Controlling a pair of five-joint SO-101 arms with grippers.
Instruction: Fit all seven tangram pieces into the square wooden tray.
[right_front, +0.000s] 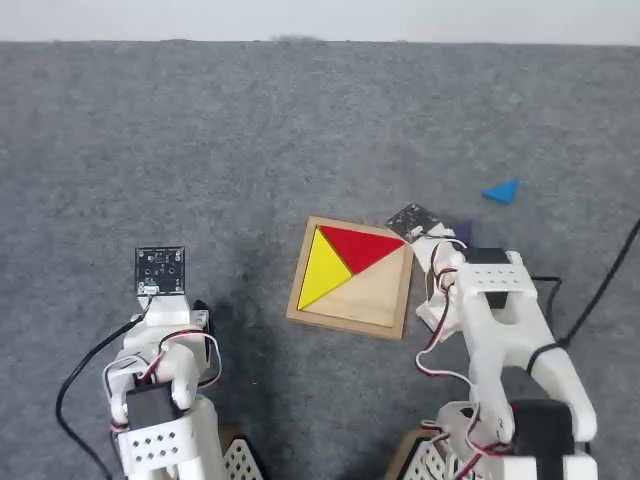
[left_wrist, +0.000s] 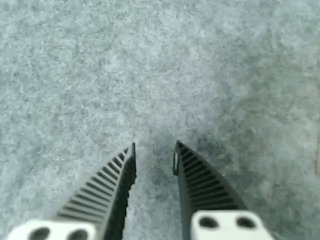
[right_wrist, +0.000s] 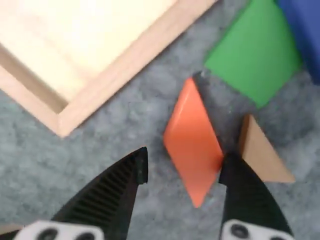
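The square wooden tray (right_front: 392, 316) lies mid-table with a yellow triangle (right_front: 322, 268) and a red triangle (right_front: 360, 246) in it. Its corner shows in the right wrist view as the tray (right_wrist: 120, 82). My right gripper (right_wrist: 182, 167) is open just outside that corner, over an orange parallelogram (right_wrist: 192, 142) on the carpet, one fingertip touching its edge. Beside it lie a tan triangle (right_wrist: 260, 152), a green piece (right_wrist: 255, 62) and a dark blue piece (right_wrist: 302, 32). A small blue triangle (right_front: 501, 191) sits farther back right. My left gripper (left_wrist: 154, 149) is open over bare carpet.
Grey carpet covers the whole table. The left arm (right_front: 160, 380) stands at the front left, well apart from the tray. The right arm (right_front: 500, 330) rises close to the tray's right side, with cables trailing to the right edge.
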